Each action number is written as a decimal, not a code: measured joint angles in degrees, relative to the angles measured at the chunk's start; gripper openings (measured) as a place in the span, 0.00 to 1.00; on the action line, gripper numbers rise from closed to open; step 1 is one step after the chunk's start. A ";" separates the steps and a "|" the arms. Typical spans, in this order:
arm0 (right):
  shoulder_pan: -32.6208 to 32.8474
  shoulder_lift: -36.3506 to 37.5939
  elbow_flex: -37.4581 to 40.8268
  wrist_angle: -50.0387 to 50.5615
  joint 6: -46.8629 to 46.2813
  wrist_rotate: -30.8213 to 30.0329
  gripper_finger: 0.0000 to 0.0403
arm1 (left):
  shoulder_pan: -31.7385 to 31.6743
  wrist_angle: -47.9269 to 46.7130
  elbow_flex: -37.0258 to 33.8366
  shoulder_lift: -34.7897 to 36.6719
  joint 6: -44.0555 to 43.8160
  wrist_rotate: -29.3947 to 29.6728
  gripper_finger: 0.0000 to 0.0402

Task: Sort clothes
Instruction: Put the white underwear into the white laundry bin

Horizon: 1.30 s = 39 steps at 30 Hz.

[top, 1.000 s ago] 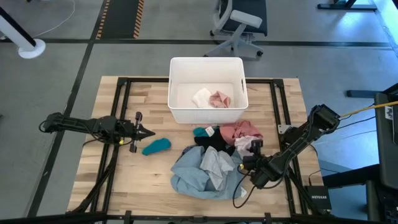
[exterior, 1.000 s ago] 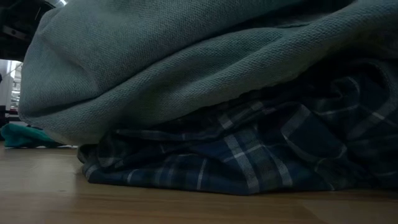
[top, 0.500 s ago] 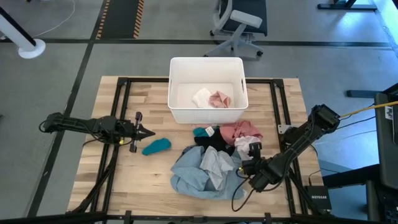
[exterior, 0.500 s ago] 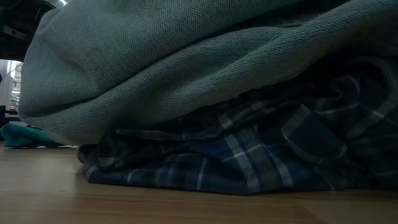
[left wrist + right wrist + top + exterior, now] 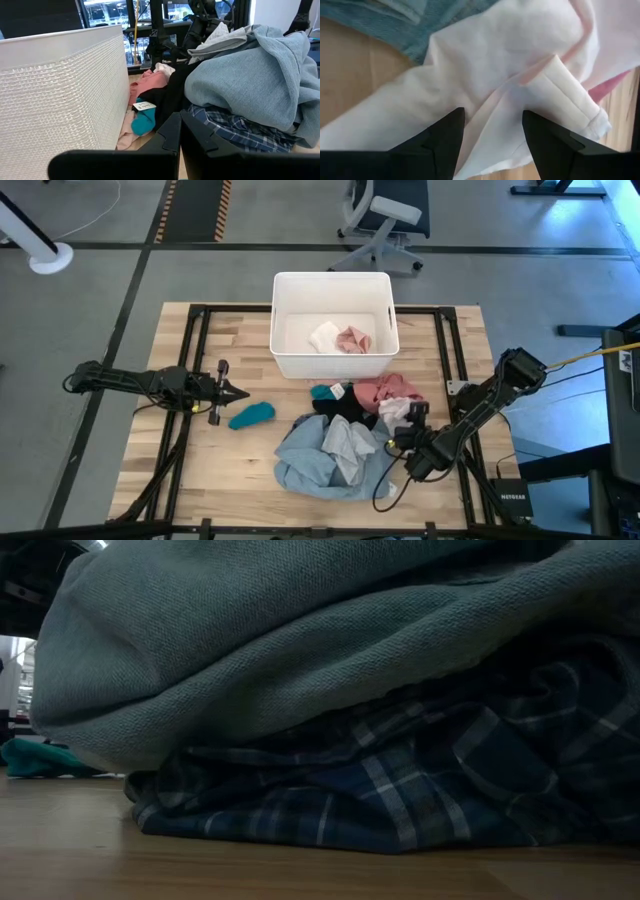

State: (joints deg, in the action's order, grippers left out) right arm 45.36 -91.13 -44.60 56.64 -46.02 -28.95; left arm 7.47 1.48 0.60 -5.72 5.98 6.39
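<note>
A pile of clothes lies on the table's near middle. A grey-blue shirt (image 5: 320, 455) lies over a plaid shirt (image 5: 400, 790), with black (image 5: 345, 408), pink (image 5: 385, 390) and white (image 5: 398, 412) pieces beside them. One teal piece (image 5: 251, 415) lies apart on the table to the left. My right gripper (image 5: 405, 428) is open at the pile's right side, its fingers on either side of a fold in the white piece (image 5: 495, 60). My left gripper (image 5: 235, 393) is shut and empty near the teal piece. My right gripper comes slanting down from the table's near right onto the white piece. Its open fingers (image 5: 445, 140) stand on either side of a folded ridge (image 5: 505, 100) of the cloth. I cannot tell whether they touch it.
A white plastic bin (image 5: 282, 330) stands at the far middle with a white and a pink piece (image 5: 340, 338) inside. A second teal piece (image 5: 325, 391) lies between the bin and the pile. Bare wood shows at the table's near left. Black frame rails run along the table's edges.
My right gripper has shifted slightly toward the table's far right, staying over the white piece. The clothes keep their shape.
</note>
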 joint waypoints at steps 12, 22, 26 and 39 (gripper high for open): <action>0.00 0.00 0.02 3.56 -0.34 -2.86 0.04 | 0.02 0.02 -0.01 0.00 0.00 0.01 0.00; 0.00 -0.02 -7.75 19.90 -5.43 -12.57 0.02 | 0.02 0.02 0.00 0.00 0.00 0.02 0.00; -0.02 -0.02 -15.19 31.02 -5.22 -16.69 0.05 | 0.02 0.01 -0.02 0.00 0.00 0.01 0.00; -5.95 4.21 -37.39 33.38 17.69 -34.47 0.04 | 0.00 0.00 0.00 0.00 0.00 -0.02 0.00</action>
State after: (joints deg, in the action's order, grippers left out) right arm 39.42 -86.92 -81.99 90.02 -28.33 -63.42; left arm 7.46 1.48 0.60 -5.72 5.98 6.38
